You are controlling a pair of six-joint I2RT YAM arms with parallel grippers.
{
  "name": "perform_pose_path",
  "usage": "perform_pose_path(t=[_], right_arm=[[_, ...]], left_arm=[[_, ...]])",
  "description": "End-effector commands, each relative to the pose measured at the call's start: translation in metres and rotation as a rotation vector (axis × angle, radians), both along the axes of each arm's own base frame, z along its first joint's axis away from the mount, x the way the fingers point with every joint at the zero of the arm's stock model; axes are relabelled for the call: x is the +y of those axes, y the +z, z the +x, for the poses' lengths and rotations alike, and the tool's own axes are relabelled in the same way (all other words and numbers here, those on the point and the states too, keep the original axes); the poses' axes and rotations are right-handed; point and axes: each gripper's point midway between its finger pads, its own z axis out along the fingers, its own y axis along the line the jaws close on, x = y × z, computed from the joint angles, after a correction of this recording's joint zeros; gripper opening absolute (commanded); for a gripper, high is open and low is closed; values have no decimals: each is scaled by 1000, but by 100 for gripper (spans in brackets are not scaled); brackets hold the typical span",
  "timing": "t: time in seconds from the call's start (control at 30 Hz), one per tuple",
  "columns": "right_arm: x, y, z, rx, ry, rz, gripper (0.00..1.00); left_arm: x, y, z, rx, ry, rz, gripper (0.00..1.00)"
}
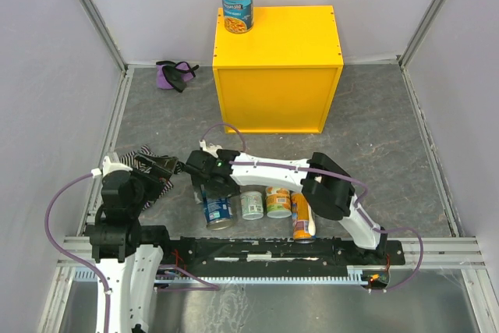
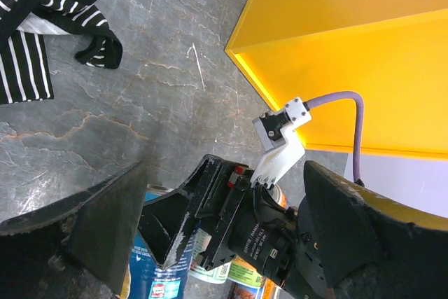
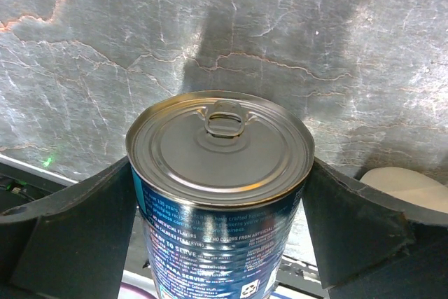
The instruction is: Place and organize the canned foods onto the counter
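The right gripper (image 3: 220, 173) grasps a blue can (image 3: 222, 152) lying on its side on the grey marbled table (image 1: 374, 138). The can's silver top is ringed and has a pull tab. Beside it lie a pale-green can (image 1: 253, 204), a short orange can (image 1: 278, 202) and a tall orange can (image 1: 302, 220). A second blue can (image 1: 237, 5) stands on the back left corner of the flat yellow counter (image 1: 288, 37). The left gripper (image 2: 224, 180) has its jaws wide apart.

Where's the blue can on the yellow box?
In the top view, the can stands upright on the far left corner of the box; the purple cloth lies on the floor nearby.
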Motion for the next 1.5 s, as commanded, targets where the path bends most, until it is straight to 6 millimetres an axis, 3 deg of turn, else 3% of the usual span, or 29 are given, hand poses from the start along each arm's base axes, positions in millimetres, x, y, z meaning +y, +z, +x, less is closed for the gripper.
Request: perform_pose_path(t=[0.0, 0.37, 0.67, 1.07, 1.23, 1.47], right_arm=[[-14, 14, 10, -82, 62, -30, 1], [-18, 81, 25, -270, 138, 116, 1], [-8, 134, 27, -389, 234, 262, 1], [-14, 172, 39, -515, 232, 311, 1], [-18, 213, 47, -602, 239, 330, 1], [-25, 291, 58, -752, 251, 365, 1]], left_arm=[[3, 11, -1, -41, 19, 3, 97], [4, 14, -3, -58, 35, -8, 97], [7, 16, -2, -63, 50, -5, 97], [9, 15, -3, -60, 54, 7, 97], [10, 13, -3, -56, 59, 13, 97], [10, 12, -1, -48, 58, 14, 97]])
